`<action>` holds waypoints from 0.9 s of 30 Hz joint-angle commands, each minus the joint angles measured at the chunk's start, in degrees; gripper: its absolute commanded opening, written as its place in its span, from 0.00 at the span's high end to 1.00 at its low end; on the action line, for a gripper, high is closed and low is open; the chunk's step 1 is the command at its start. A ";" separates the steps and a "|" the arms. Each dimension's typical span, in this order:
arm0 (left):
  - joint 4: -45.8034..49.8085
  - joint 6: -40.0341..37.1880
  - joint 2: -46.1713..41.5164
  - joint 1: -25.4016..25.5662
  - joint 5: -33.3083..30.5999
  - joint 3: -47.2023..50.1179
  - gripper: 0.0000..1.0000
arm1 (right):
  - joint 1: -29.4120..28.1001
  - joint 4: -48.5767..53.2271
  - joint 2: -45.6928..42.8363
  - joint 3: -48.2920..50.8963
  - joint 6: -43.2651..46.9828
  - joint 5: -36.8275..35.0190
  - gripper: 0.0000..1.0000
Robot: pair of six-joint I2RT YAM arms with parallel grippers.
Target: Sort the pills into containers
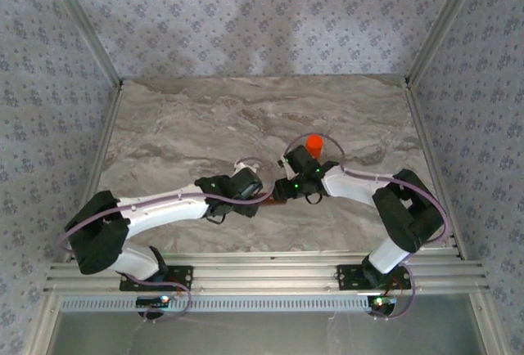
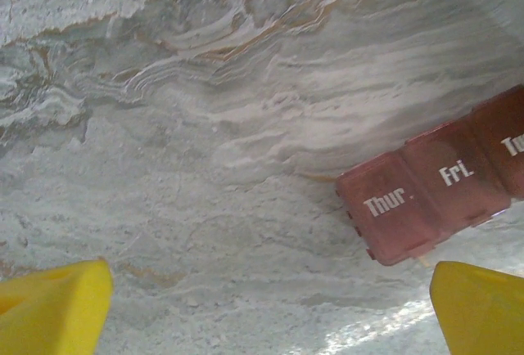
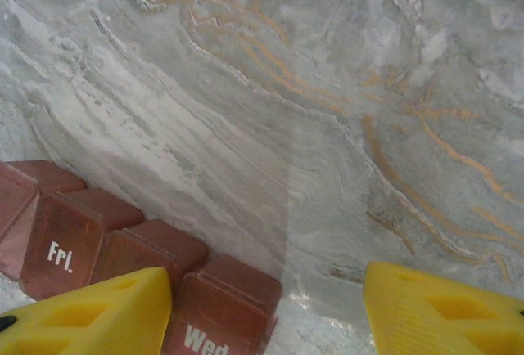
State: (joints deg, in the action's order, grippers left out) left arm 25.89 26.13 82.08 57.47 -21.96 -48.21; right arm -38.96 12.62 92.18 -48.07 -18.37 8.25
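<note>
Left gripper (image 2: 266, 314) wide, right gripper (image 3: 266, 314) half-open, both empty, flank the closed containers (image 2: 434, 183) toward the tabletop (image 1: 205, 118) near edge, likely to open them.

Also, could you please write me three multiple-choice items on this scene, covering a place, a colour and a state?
1. In the left wrist view, the pill organiser lies: A) at the right edge B) top left C) dead centre.
2. The fingers in that view are: A) black B) blue C) yellow.
3. The left hand is: A) shut on the organiser B) open and empty C) shut on a pill.
1 A, it sits by the right edge; 2 C, both tips are yellow; 3 B, bare table shows between them.
</note>
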 commanded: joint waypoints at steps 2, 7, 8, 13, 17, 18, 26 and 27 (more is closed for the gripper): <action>-1.70 -0.29 -2.16 0.10 -1.07 2.25 0.01 | -0.75 1.55 2.76 -1.41 1.55 -2.36 0.36; -3.38 -0.22 -1.46 0.10 -1.09 3.78 0.01 | -0.89 1.18 3.31 -0.99 1.36 -2.36 0.38; -3.63 -0.12 -1.25 0.10 -1.14 3.99 0.01 | -0.91 1.17 3.32 -0.92 1.36 -2.36 0.38; -4.83 0.06 -0.35 -0.46 -1.61 4.39 0.01 | -1.20 1.04 3.47 -0.62 1.28 -2.36 0.39; -6.45 0.15 0.05 -2.28 -0.54 4.85 0.01 | -1.36 0.93 3.83 -0.53 1.34 -2.28 0.40; -7.22 0.07 0.17 -2.87 0.16 5.05 0.01 | -1.42 0.89 3.93 -0.50 1.35 -2.27 0.40; -9.02 -0.51 0.89 -4.87 0.96 5.31 0.01 | -1.73 0.55 4.33 -0.15 1.14 -1.92 0.41; -8.80 -0.61 0.90 -4.87 0.66 5.14 0.01 | -1.69 0.41 4.37 -0.10 1.12 -1.92 0.42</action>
State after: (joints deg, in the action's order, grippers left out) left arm 17.78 26.11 82.13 52.95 -21.45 -43.44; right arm -40.16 10.13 94.19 -49.19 -18.31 8.12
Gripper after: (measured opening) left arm 0.993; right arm 0.586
